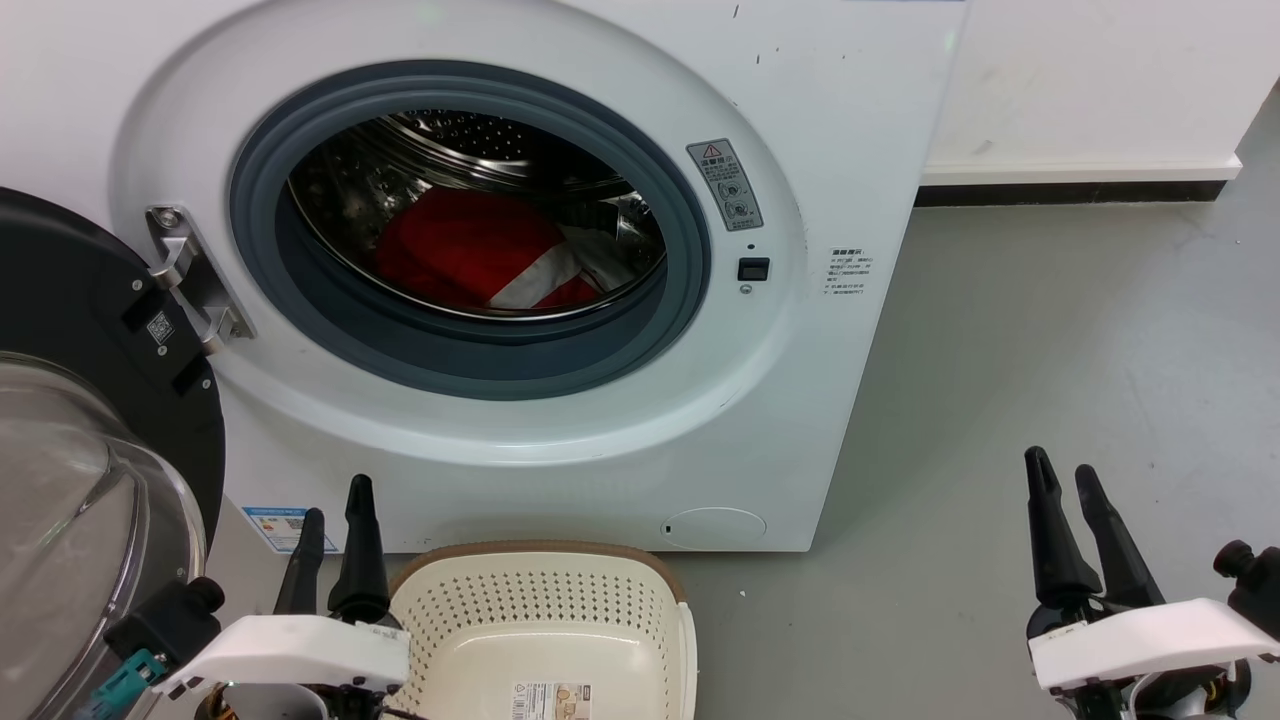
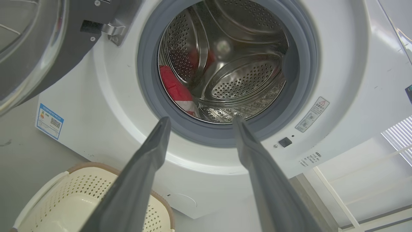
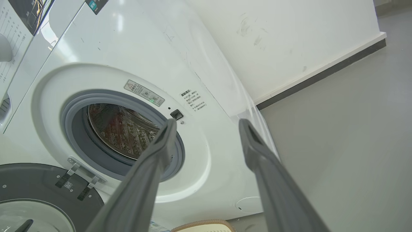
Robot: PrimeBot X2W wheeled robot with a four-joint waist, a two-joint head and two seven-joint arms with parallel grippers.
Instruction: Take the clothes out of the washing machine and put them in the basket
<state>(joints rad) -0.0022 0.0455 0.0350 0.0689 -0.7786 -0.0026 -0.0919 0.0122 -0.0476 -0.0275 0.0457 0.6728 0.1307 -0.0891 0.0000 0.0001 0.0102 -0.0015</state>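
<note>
While clothes lie in washer, basket below

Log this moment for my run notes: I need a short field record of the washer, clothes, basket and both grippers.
washing machine: door swung open to the robot's left
clothes: red and white, lying in the drum
basket: on the floor before the machine, no clothes seen in it
left gripper: open, empty, beside the basket
right gripper: open, empty, over the floor
</note>
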